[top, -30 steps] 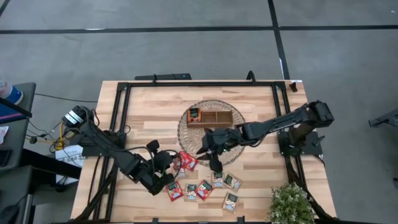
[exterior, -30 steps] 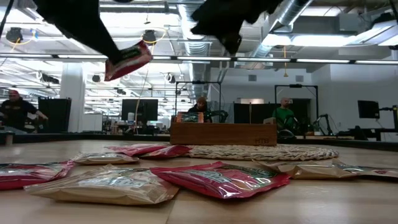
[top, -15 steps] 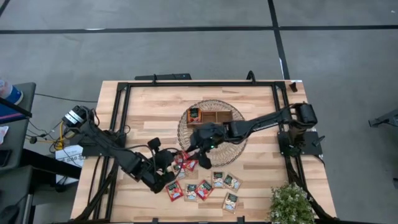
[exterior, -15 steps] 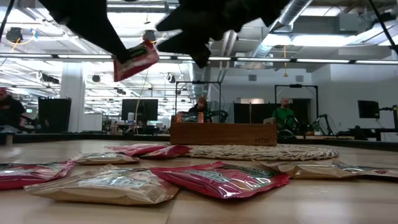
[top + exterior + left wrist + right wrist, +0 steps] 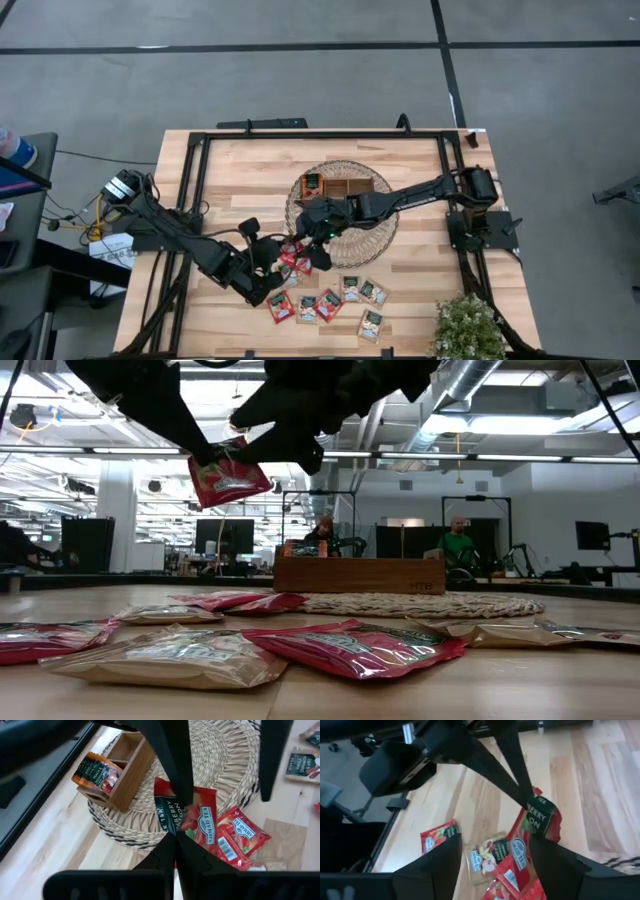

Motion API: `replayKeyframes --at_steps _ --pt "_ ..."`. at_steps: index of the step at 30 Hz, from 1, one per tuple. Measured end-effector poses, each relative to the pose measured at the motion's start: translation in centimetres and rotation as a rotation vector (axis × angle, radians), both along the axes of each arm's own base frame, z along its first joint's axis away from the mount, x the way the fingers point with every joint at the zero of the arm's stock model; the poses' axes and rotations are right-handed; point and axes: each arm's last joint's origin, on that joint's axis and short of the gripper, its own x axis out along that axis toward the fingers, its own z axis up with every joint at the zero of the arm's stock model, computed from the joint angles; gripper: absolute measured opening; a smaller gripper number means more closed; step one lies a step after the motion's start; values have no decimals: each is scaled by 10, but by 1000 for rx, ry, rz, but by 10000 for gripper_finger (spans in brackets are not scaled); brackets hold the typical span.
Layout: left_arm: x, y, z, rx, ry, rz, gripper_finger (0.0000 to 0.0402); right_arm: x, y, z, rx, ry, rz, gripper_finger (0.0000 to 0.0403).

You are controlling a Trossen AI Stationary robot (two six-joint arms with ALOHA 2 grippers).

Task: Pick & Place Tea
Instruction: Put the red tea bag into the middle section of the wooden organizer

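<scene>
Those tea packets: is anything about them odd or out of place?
One red sachet hangs in the air, pinched at its edge by the left gripper, with the open right gripper closing in around it. The other sachets lie scattered loosely on the table; only one stack sits in the wooden tray.

The red sachet (image 5: pixel 187 817) held up in the left wrist view carries a dark green band with white letters, partly hidden by a gripper finger: "…BERRY" can be read, with "…ON" below it. Its white oval label reads "AHMAD TEA". In the right wrist view the same sachet (image 5: pixel 538 827) shows "…ERRY" and "…ON" on that band. A second red sachet (image 5: pixel 243 836) lying below on the bench bears the same oval, too tilted to read surely. The other sachets' print is too small to make out.
</scene>
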Motion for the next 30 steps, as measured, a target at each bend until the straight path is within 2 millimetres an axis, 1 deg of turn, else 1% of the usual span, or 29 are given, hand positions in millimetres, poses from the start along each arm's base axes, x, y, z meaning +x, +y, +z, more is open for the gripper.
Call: replayKeyframes --at_steps 3,7,9,23,30 --pt "0 0 0 -4 2 -2 0 -3 0 8 -12 -10 -10 217" --pt "0 0 0 -6 3 -3 0 -8 -1 10 -32 27 -32 210" --pt "0 0 0 -7 0 -2 0 -7 -2 12 -38 11 -44 207" --pt "1 -1 0 -11 -6 -3 0 -6 -12 9 -73 18 -79 183" --pt "2 -2 1 2 -27 -5 0 -4 -11 13 -70 -26 -78 170"
